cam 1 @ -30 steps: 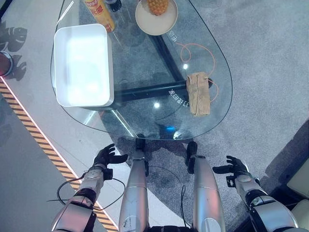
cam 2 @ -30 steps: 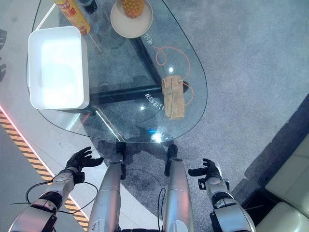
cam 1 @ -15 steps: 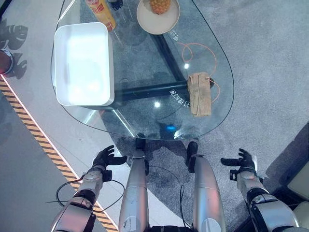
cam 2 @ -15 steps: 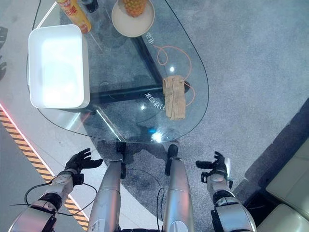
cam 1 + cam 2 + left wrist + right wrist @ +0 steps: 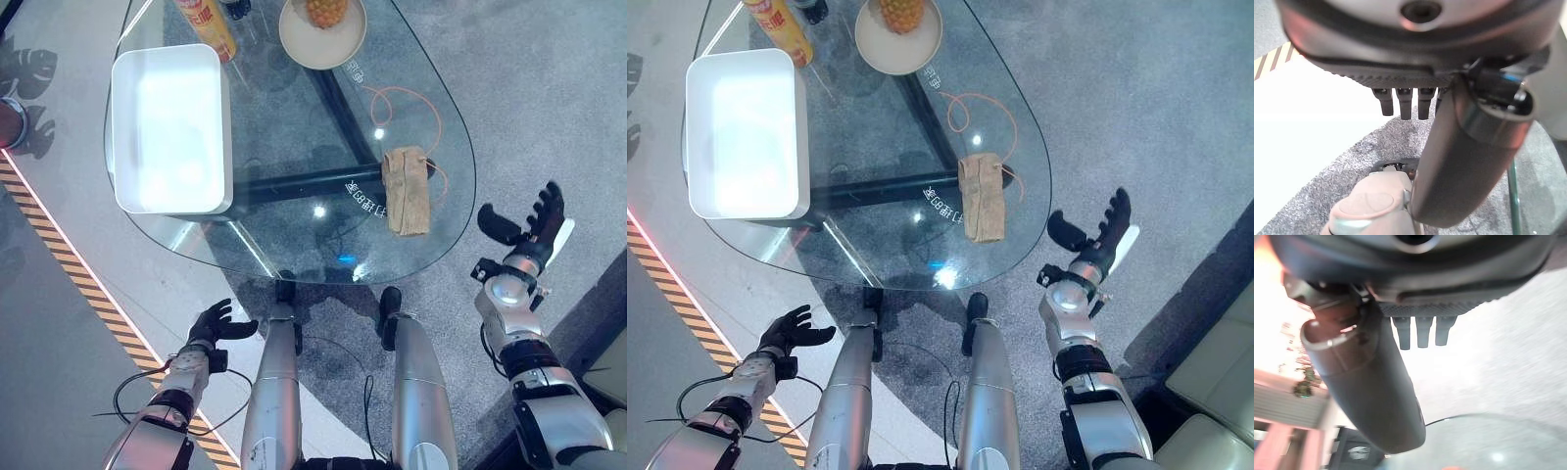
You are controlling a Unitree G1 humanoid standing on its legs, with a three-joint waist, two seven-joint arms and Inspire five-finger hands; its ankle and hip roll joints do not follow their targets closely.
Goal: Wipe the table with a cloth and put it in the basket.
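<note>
A folded tan cloth (image 5: 407, 189) lies on the glass table (image 5: 294, 137) near its right edge. The white rectangular basket (image 5: 168, 130) stands on the table's left part and looks empty. My right hand (image 5: 529, 230) is raised beside the table's right edge, right of the cloth and apart from it, fingers straight and spread, holding nothing. My left hand (image 5: 214, 324) hangs low below the table's near edge, open with nothing in it.
A round plate with a pineapple (image 5: 322, 22) and an orange can (image 5: 206, 24) stand at the table's far end. An orange cord (image 5: 397, 108) lies on the glass. A yellow-and-black striped line (image 5: 69, 269) crosses the floor on the left. A pale seat corner (image 5: 1215, 392) sits at the lower right.
My right hand has risen from low by the leg up to the table's right edge, fingers now pointing upward. The left hand has barely moved.
</note>
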